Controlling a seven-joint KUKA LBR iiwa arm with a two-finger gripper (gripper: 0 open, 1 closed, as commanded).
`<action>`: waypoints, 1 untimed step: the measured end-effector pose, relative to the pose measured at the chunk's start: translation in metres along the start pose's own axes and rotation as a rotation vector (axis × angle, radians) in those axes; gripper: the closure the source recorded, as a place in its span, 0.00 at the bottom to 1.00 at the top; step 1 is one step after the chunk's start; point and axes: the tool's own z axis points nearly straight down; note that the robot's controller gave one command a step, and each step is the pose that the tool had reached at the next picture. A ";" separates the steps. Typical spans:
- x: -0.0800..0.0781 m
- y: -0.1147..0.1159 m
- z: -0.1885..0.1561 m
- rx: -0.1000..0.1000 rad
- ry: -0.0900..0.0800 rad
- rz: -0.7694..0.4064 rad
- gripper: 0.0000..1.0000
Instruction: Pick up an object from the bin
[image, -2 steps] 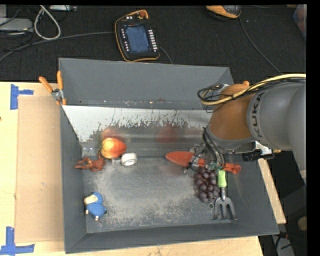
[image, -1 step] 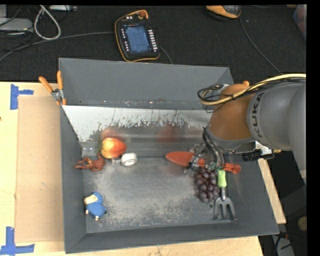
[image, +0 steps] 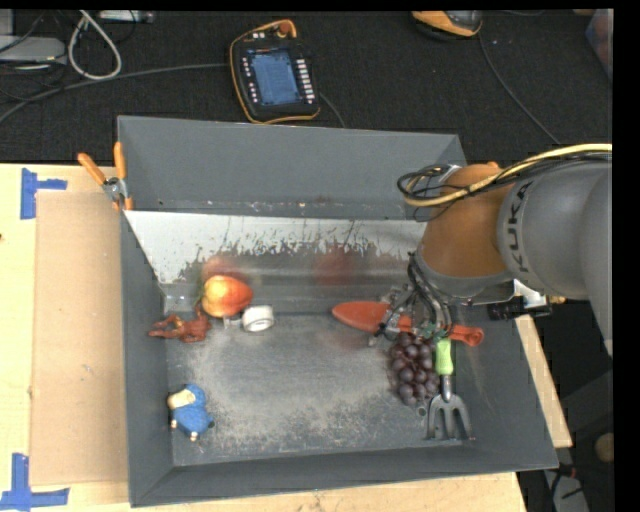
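My gripper (image: 422, 303) hangs low at the bin's right side, under the arm's orange cover. Just below it lies a dark purple bunch of grapes (image: 408, 367). A red-orange scoop-like tool (image: 356, 315) lies to its left, its blade pointing left, and a red end (image: 466, 335) pokes out on the gripper's right. A small garden fork with a green handle (image: 445, 398) lies beside the grapes, tines toward the bin's front. The gripper's body hides what lies directly beneath it.
At the bin's left lie a red-yellow apple (image: 227, 295), a small white cap (image: 258, 318) and a red-brown figure (image: 180, 328). A blue and yellow toy (image: 190, 410) sits at the front left. The bin's sloped walls surround the floor.
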 end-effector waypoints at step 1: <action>0.002 0.000 -0.030 0.001 0.009 -0.001 1.00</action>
